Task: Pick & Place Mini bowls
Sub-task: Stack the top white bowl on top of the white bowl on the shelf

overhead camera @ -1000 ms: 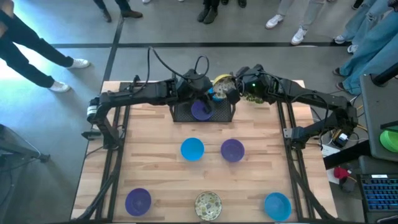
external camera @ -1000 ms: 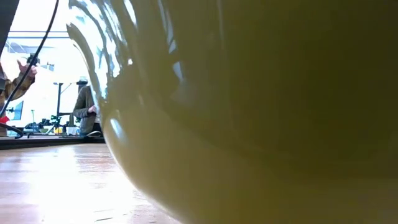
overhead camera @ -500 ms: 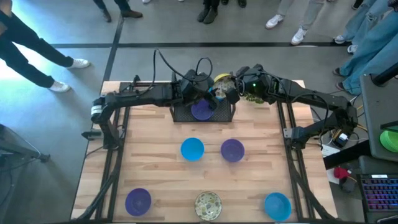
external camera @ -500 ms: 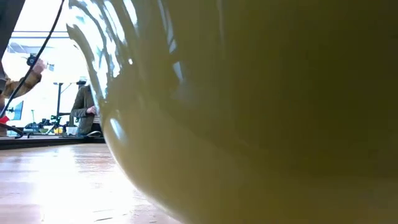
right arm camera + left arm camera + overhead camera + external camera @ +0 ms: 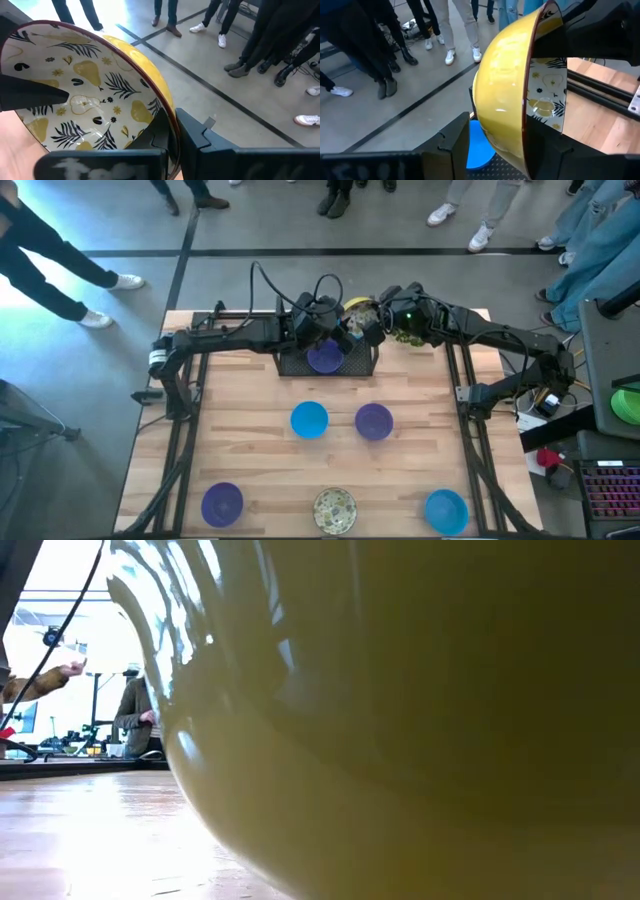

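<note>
Wooden desk (image 5: 250, 450), upper centre: patterned bowl (image 5: 80, 105) was pinched by right jaws (image 5: 172, 135); left jaws (image 5: 505, 145) were spread around it.

Yellow bowl (image 5: 95, 100) with cream, pear-and-leaf patterned inside; purple bowl (image 5: 324, 358) in black tray (image 5: 292, 363).

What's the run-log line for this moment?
right gripper: shut on yellow-outside patterned bowl rim, above black mesh tray | left gripper: open around same bowl | purple bowl: in tray
</note>
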You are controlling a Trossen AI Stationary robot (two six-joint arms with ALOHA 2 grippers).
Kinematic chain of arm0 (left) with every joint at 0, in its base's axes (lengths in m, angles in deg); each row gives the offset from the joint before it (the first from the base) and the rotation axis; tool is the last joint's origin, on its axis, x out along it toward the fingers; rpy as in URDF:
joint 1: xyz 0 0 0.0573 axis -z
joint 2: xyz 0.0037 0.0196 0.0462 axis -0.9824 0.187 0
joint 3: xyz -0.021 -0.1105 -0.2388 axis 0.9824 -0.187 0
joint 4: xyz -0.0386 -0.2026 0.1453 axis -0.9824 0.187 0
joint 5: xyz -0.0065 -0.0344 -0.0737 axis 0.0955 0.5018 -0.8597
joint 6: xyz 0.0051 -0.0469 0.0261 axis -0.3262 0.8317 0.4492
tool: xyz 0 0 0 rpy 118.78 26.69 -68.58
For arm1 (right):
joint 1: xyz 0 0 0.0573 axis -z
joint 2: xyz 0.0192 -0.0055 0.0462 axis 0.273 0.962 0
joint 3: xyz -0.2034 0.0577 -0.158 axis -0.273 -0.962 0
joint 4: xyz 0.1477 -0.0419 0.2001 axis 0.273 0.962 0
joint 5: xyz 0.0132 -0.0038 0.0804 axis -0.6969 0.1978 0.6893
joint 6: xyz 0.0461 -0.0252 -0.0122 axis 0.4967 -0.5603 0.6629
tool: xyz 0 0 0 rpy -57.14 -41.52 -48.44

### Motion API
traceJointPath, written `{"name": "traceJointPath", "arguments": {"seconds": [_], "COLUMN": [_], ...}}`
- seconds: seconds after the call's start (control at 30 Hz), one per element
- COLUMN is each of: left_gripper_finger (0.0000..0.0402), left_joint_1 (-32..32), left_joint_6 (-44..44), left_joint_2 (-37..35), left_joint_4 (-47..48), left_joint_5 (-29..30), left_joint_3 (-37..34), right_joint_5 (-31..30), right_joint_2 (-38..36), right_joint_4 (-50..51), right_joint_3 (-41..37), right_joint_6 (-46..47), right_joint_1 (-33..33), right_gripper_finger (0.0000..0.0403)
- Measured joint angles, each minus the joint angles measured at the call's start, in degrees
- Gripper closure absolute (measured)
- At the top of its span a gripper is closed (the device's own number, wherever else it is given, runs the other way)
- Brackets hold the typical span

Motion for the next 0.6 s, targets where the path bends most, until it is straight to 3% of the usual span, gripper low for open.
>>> {"name": "traceJointPath", "arguments": {"seconds": [0.17, 0.43, 0.6], "left_gripper_finger": [0.026, 0.0363, 0.0365], "left_joint_1": [0.0, -0.4, -0.5], "left_joint_6": [0.6, 4.1, 4.4], "left_joint_2": [0.0, 0.0, 0.0], "left_joint_4": [-0.3, -1.3, -0.9], "left_joint_5": [0.0, 2.1, 2.1], "left_joint_3": [0.0, 0.0, 0.0], "right_joint_5": [0.0, -0.4, -0.3], "right_joint_2": [0.0, 0.0, 0.0], "right_joint_4": [-0.1, -0.8, -0.7], "right_joint_3": [0.0, 0.0, 0.0], "right_joint_6": [0.0, 1.3, 1.4], "right_joint_1": [0.0, 0.0, 0.0], "right_gripper_finger": [0.0392, 0.0388, 0.0387]}}
